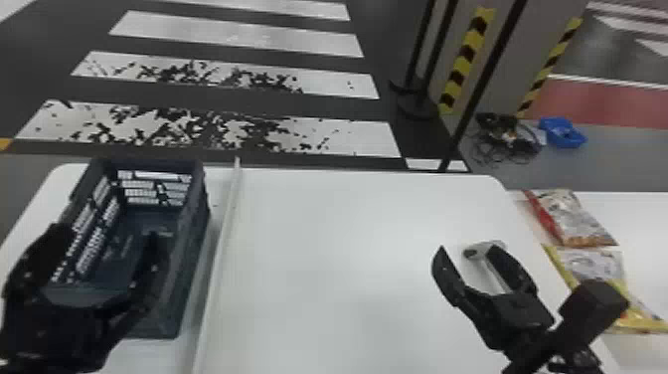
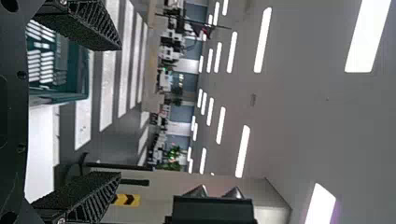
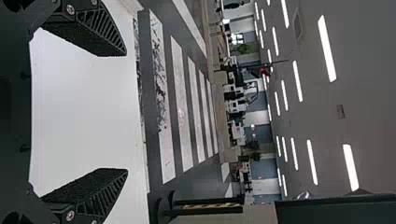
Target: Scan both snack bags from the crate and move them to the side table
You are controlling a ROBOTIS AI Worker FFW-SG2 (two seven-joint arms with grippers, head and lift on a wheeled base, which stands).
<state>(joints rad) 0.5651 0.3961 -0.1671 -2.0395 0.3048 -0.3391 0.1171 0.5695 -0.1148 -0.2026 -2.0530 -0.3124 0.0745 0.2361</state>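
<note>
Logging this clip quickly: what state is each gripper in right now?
Left gripper: open, holding nothing.
Right gripper: open, holding nothing.

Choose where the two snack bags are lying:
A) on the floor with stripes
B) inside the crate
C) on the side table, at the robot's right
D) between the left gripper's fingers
C: the red-edged bag and the yellow-edged bag both rest on the white side table.

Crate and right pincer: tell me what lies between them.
A pale strip running alongside the crate, then plain white tabletop up to the right pincer, in the head view.
</note>
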